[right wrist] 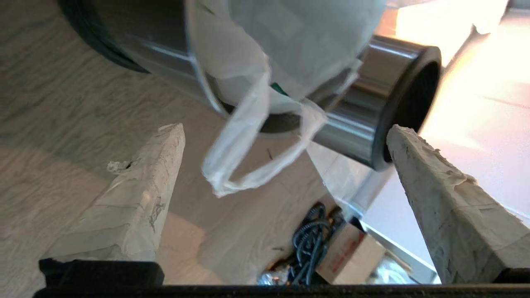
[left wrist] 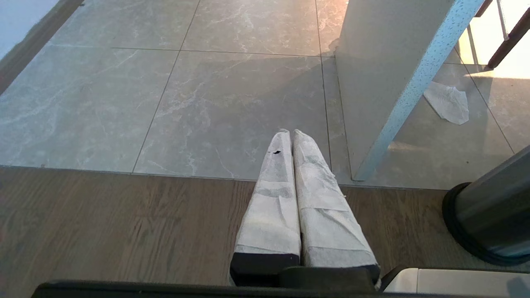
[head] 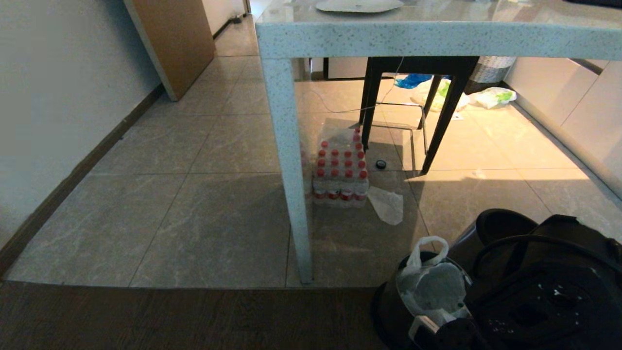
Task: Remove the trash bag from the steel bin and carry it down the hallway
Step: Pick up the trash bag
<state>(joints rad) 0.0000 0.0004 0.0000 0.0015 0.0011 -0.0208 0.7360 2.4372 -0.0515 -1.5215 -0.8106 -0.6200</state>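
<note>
Right gripper (right wrist: 285,136) jaws spread beside thin crinkled trash bag (right wrist: 248,136) — brushed steel bin (right wrist: 165,45); left gripper (left wrist: 292,134) jaws pressed together.

Head view looks down across the floor (head: 194,214); both wrist views sit low, each catching the bin (right wrist: 165,45) close.

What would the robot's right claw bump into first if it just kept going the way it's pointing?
Most likely the loop handle of the trash bag, which hangs right between the right gripper's wide-open fingers. Just behind it is the steel bin. Depth is hard to judge.
</note>
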